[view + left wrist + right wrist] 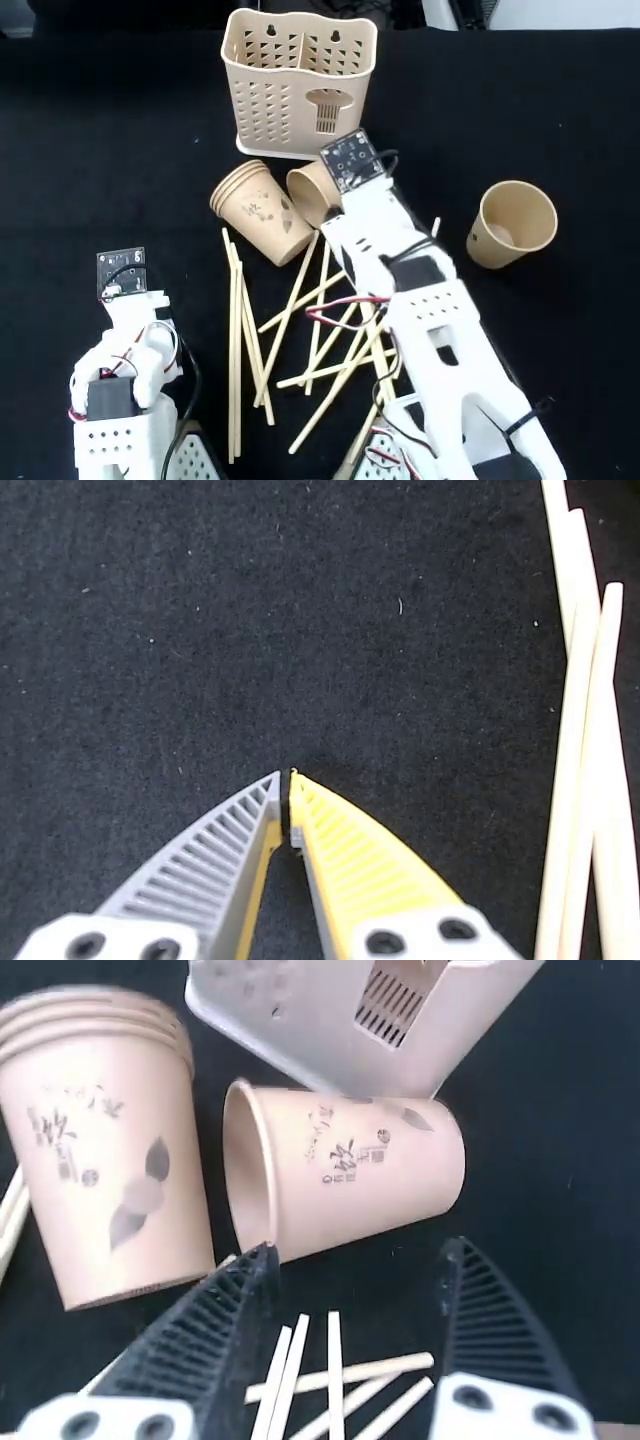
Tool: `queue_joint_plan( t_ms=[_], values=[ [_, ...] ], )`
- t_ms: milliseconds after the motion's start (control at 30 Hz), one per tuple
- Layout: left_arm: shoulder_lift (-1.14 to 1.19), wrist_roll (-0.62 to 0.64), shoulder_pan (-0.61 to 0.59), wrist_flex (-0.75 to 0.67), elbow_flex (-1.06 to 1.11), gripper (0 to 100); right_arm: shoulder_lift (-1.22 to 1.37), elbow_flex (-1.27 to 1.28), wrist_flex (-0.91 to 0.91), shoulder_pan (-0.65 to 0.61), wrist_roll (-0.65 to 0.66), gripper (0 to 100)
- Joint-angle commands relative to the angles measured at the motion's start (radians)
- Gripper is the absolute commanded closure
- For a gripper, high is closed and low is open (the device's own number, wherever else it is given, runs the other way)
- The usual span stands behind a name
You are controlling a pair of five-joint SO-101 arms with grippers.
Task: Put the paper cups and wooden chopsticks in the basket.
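Black cloth (100,150) beneath a script-printed paper cup (345,1175), right claw (360,1252) agape beside it, left claw (287,776) closed, empty.

The right arm (430,300) hides part of the lying cup (310,192) and several chopsticks (295,300); in the right wrist view the basket (330,1020) runs off the edge.
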Motion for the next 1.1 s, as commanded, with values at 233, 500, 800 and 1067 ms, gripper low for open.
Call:
queue_joint_plan(
  t_ms=[233, 500, 800, 1067],
  values=[
    [-0.002, -0.011, 0.001, -0.002, 0.01, 97, 0.154, -0.002, -0.183, -0.035, -0.015, 72.0],
    [-0.002, -0.011, 0.001, -0.002, 0.01, 97, 0.2, -0.004, -0.213, -0.038, -0.015, 71.9],
    [-0.002, -0.011, 0.001, -0.002, 0.01, 97, 0.2, -0.004, -0.215, -0.034, -0.011, 71.9],
    [-0.002, -0.011, 0.001, -0.002, 0.01, 97, 0.2, -0.002, -0.215, 0.063, -0.011, 72.1]
  ],
)
